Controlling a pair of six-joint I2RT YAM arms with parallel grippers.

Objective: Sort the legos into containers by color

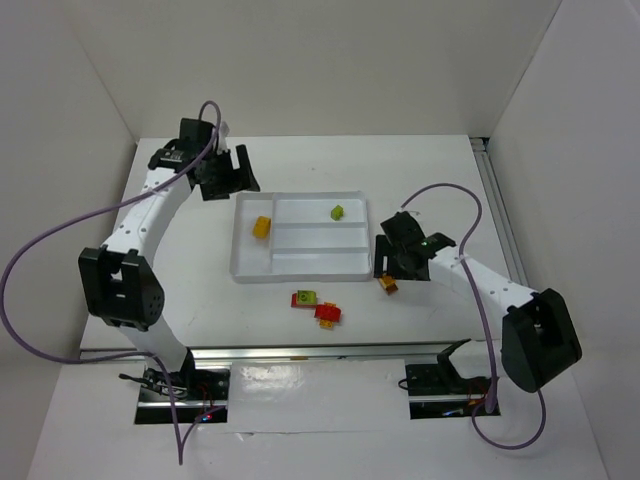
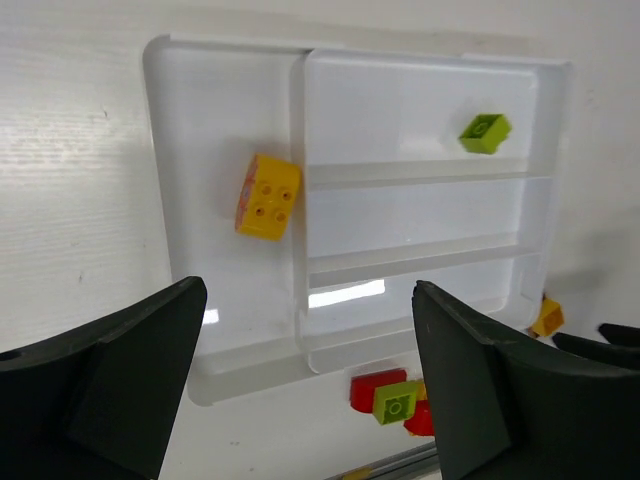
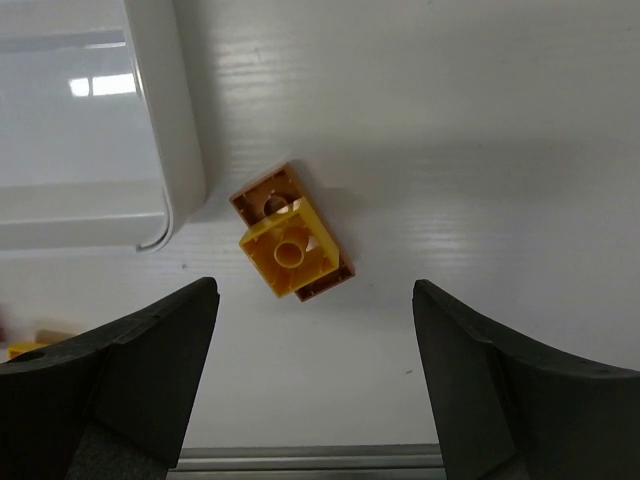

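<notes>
White tabletop [image 1: 420,160] bears the tray [image 1: 310,262] at its middle. A yellow-orange brick [image 1: 261,227] lies in the tall section and a lime green brick [image 1: 339,211] in the farthest narrow one. Toward the near edge lie a red-and-green pair [image 1: 304,298] and a red-and-yellow pair [image 1: 327,313], half cut off in the left wrist view. Nearer the right edge, a yellow-on-brown pair [image 3: 290,245] lies under the right gripper [image 3: 312,320], whose fingers are apart and clear of it. The left gripper [image 1: 225,170], toward the far left corner, is spread and empty.

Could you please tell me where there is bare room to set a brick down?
The tray's middle and near long sections are bare, between the green brick's section and the near rim. Crowded: the table just before the tray, with red bricks and a yellow-brown pair.
</notes>
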